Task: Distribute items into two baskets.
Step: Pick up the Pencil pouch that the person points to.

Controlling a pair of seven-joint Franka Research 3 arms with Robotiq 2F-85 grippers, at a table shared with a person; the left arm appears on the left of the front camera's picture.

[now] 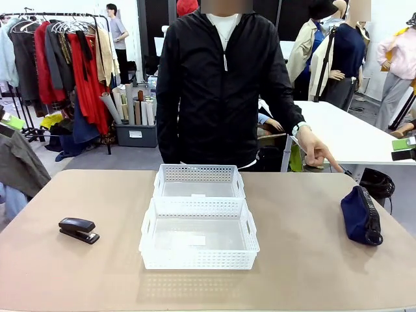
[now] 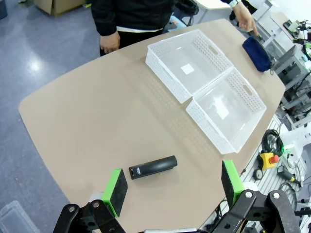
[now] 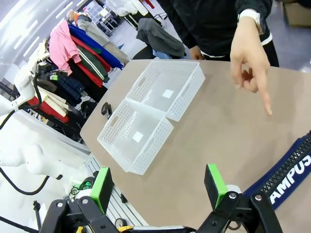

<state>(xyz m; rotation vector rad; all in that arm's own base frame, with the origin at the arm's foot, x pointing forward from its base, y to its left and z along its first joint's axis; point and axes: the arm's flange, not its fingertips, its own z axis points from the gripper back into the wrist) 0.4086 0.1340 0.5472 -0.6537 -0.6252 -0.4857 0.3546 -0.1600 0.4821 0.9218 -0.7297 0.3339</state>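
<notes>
At table centre, I am seeing the near basket (image 1: 198, 259) and far basket (image 1: 198, 173) sitting end to end, touching. The stapler (image 1: 78, 229) is lying at nine o'clock of them, the pouch (image 1: 361, 216) at three o'clock, a person's hand (image 1: 316, 149) pointing down near it. The left gripper (image 2: 173, 182) and right gripper (image 3: 159, 182) are hovering, fingers standing wide apart.

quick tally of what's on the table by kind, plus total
White baskets: 2 (near basket, far basket)
Black stapler: 1
Navy pouch: 1
Total: 4
</notes>
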